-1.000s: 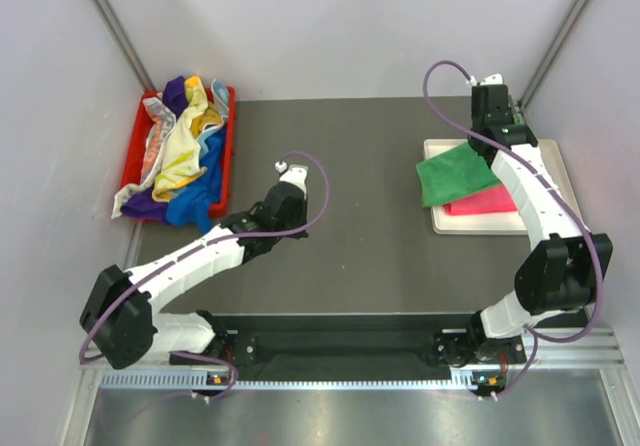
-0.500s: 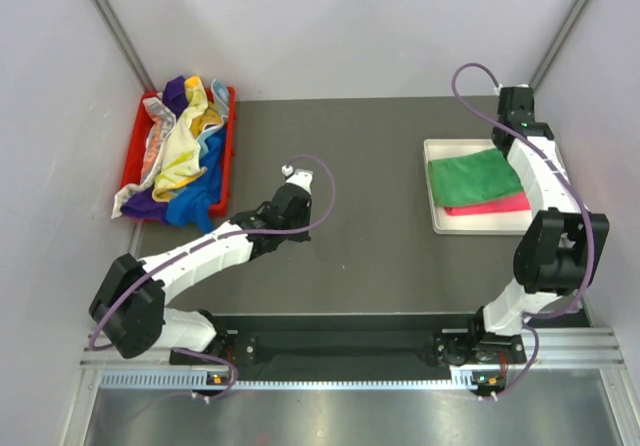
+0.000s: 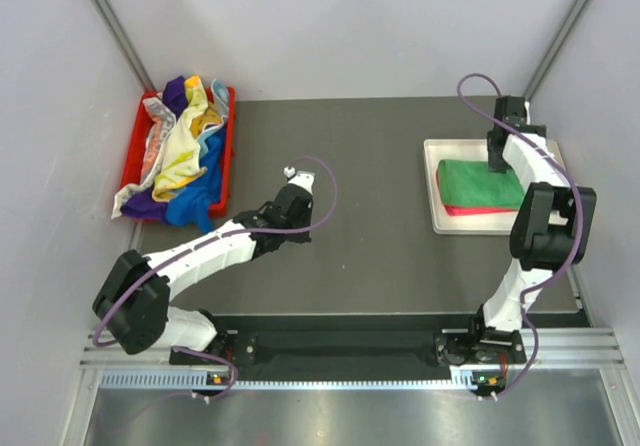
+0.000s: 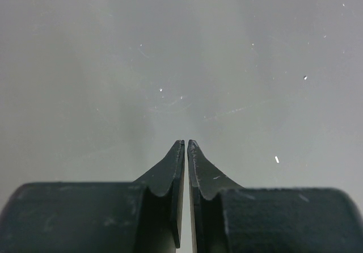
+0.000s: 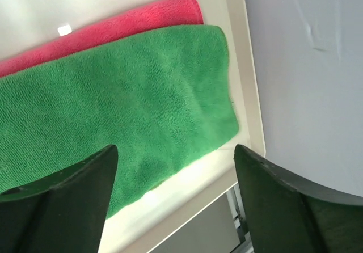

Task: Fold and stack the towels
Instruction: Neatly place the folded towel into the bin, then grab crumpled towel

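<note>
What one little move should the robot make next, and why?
Probably lift the right gripper straight up off the white tray: its jaws stand open, and the green towel already lies folded on the pink towel. More towels wait in the red bin.

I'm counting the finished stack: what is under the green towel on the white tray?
A pink towel lies under the green towel on the white tray. Only a strip of it along one edge shows; whether anything more lies beneath is hidden.

The left arm [image 3: 200, 256] and right arm [image 3: 532, 163] have white shells, black joints and dark jaws (purple cables [image 3: 332, 188] alongside).
</note>
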Robot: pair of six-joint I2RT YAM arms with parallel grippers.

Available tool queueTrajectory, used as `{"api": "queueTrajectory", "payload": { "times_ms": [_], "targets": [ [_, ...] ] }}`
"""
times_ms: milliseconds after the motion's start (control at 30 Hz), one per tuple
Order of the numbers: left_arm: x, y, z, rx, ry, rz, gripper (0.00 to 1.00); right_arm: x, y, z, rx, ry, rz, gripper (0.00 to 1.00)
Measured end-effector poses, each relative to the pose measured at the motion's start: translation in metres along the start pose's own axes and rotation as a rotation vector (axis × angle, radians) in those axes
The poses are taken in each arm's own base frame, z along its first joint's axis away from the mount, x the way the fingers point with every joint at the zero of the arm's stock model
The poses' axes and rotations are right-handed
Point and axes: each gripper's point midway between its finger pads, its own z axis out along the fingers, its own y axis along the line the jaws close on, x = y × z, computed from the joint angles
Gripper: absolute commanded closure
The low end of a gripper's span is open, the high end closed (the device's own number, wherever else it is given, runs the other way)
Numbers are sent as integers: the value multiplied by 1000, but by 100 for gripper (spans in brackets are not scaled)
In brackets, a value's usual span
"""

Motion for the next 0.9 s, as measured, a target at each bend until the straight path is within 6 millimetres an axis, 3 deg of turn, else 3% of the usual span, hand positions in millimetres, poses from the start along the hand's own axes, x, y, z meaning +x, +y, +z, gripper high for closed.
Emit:
{"api": "queueTrajectory", "payload": {
  "times_ms": [200, 333, 467, 500, 567, 633, 733, 833, 900],
  "targets": [
    [-1, 2, 0, -8, -3, -1, 87, -13, -8, -11, 9, -24, 76, 11],
    [-3, 5, 1, -20, -9, -12, 85, -25, -13, -37, -14, -84, 152, 10],
    [-19, 12, -3, -76, -49, -35, 77, -40, -2, -84, -110, -207, 238, 9],
    [-30, 15, -5, -99, -76, -46, 70, -42, 7, -98, -149, -241, 245, 9],
    [-54, 23, -12, -154, -140, -81, 65, -43, 37, -131, -254, -319, 243, 9],
    [-83, 39, -20, -228, -221, -133, 60, -44, 76, -165, -397, -397, 229, 9],
    [-119, 85, -30, -370, -318, -231, 57, -33, 137, -200, -598, -445, 181, 9],
    [-146, 154, -36, -548, -390, -349, 53, -14, 176, -208, -721, -417, 142, 9],
    [-151, 200, -39, -681, -411, -409, 51, -5, 191, -207, -771, -392, 130, 9]
  ]
}}
